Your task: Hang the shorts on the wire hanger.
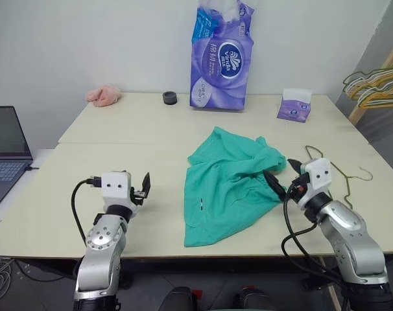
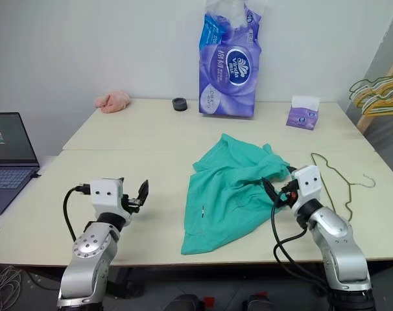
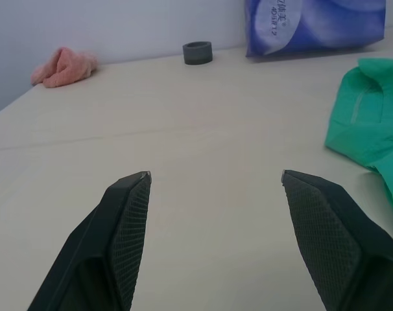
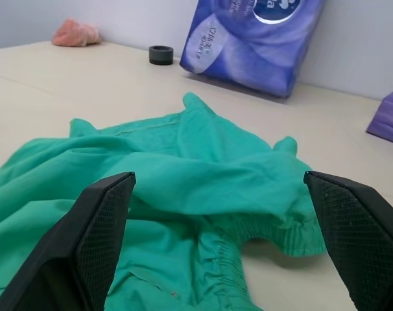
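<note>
Plainly, rumpled teal shorts (image 1: 230, 184) lie flat (waistband gathered); both grippers' jaws gape, empty.

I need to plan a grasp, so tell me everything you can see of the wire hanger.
The wire hanger is one thin, dark olive-grey wire bent into a triangle with a hook. It lies flat on the table, to the right of the shorts, partly hidden behind the open right gripper. Whether it touches the shorts is unclear.

Shorts (image 1: 232, 184) lying on table (image 1: 119, 136) just left of right gripper (image 1: 279, 176), wire hanger (image 1: 342, 172) lying right of it, left gripper (image 1: 143, 184) hovering well left of shorts.
</note>
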Robot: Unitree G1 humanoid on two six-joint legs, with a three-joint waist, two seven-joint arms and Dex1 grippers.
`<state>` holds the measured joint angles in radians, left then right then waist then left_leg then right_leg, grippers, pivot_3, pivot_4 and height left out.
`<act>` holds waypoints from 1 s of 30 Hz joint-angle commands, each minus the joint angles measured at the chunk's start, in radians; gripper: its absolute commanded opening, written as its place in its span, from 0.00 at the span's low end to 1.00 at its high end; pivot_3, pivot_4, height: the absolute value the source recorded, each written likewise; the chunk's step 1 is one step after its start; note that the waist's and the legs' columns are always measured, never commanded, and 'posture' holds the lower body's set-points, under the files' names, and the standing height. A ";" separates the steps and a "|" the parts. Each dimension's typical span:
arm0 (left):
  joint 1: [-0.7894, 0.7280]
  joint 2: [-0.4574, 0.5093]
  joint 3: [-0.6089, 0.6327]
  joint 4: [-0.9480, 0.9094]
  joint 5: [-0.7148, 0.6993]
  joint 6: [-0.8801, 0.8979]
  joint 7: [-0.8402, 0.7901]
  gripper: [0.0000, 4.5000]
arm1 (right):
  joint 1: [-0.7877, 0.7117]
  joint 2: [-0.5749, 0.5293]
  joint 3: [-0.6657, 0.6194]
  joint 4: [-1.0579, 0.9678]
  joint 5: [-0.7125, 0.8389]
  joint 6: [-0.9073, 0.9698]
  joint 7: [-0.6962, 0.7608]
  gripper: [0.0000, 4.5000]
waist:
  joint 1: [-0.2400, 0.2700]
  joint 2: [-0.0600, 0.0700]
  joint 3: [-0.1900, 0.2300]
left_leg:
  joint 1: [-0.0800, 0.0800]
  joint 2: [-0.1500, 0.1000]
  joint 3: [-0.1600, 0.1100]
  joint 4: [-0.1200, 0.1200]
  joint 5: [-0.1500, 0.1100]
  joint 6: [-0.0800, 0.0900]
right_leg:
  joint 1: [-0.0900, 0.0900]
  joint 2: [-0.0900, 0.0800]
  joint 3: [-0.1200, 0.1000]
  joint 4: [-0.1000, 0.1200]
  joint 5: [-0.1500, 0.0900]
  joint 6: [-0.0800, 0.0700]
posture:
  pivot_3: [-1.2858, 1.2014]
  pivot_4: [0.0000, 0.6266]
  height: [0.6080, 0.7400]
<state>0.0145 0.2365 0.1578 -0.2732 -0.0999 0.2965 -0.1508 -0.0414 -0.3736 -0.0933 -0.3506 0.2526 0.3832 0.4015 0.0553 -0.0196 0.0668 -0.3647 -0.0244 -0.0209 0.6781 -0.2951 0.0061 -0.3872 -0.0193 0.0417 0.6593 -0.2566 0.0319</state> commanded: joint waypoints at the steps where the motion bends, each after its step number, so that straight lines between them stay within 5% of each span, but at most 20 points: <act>1: -0.021 0.011 -0.023 -0.023 -0.006 -0.039 -0.035 0.76 | 0.009 -0.007 -0.009 -0.036 -0.012 -0.035 -0.004 0.99 | -0.001 0.000 0.000 | 0.000 0.000 0.000 0.000 0.000 0.000 | 0.000 0.000 0.000 0.000 0.000 0.000 | 0.56 0.06 1.00; 21: -0.014 0.060 -0.033 -0.030 -0.070 -0.083 -0.178 0.76 | 0.032 -0.029 0.044 -0.064 -0.035 -0.078 0.050 0.99 | -0.005 0.000 0.000 | 0.000 0.000 0.000 0.000 0.000 0.000 | 0.000 0.000 0.000 0.000 -0.004 0.003 | 0.55 0.06 1.00; 26: 0.019 0.146 -0.101 -0.065 -0.153 -0.066 -0.389 0.99 | 0.038 -0.039 0.046 -0.107 0.008 -0.031 0.082 1.00 | -0.008 0.001 0.000 | 0.000 0.001 0.000 0.000 0.000 0.000 | 0.000 0.000 0.000 0.000 -0.004 0.000 | 0.55 0.05 1.00; 30: 0.031 0.267 -0.170 -0.091 -0.211 -0.012 -0.576 0.99 | 0.079 -0.144 0.077 -0.161 0.040 -0.015 0.216 1.00 | -0.013 0.002 0.002 | 0.000 0.001 0.000 -0.001 0.000 0.000 | 0.000 0.000 -0.001 0.000 -0.006 0.000 | 0.54 0.05 1.00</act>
<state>0.0477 0.4788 0.0077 -0.3134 -0.2819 0.2710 -0.6578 0.0345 -0.4987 -0.0138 -0.4600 0.2795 0.3863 0.5751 0.0421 -0.0179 0.0684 -0.3648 -0.0236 -0.0210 0.6774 -0.2952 0.0062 -0.3876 -0.0193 0.0406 0.6588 -0.2633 0.0323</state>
